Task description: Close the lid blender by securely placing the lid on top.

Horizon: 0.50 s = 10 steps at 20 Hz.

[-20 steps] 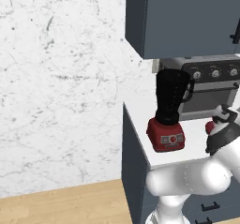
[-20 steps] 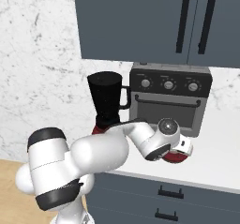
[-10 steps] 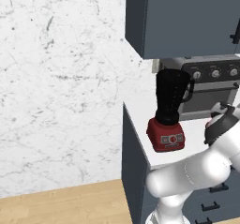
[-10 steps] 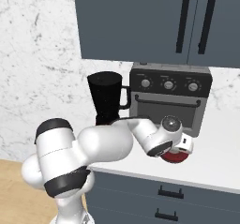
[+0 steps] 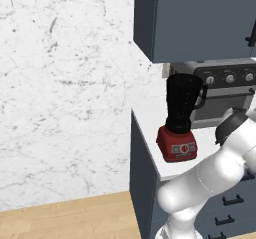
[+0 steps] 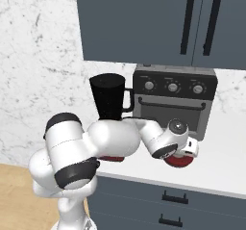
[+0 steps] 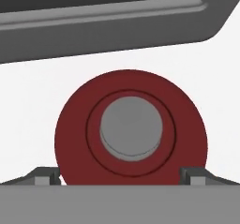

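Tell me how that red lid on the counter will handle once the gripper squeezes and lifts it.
The lid looks like a rigid moulded disc, so it probably won't flex. It lies flat on the white counter, so unlikely to roll. Its smooth round edge may slip unless the fingertips straddling it from both sides clamp across the middle. Probably light.

Even bright rendered light, soft faint shadows (no glare), slightly blurry, coarse edges
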Tool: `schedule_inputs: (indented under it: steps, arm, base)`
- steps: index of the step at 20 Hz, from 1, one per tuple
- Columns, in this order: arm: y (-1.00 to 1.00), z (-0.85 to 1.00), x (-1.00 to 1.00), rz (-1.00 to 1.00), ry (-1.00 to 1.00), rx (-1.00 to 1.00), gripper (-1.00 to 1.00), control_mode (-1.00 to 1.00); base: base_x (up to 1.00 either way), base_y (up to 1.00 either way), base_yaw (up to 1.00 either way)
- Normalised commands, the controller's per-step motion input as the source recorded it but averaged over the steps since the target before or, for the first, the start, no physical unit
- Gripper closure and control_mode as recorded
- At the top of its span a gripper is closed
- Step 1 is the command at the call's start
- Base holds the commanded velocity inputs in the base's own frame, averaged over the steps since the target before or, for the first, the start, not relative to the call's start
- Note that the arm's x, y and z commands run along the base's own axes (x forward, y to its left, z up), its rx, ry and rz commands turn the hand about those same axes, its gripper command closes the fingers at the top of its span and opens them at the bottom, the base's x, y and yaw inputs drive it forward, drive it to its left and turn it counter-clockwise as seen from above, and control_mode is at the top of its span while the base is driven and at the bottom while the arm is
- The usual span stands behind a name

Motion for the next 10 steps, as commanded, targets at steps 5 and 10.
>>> schedule_inputs:
  steps: [5, 10]
  arm:
    - [-0.10, -0.14, 0.13, 0.05, 0.05, 0.00, -1.00, -1.00]
    - [-0.14, -0.12, 0.14, 0.05, 0.05, 0.00, -1.00, -1.00]
  base:
    - [0.00, 0.00, 0.00]
    - [0.00, 0.00, 0.00]
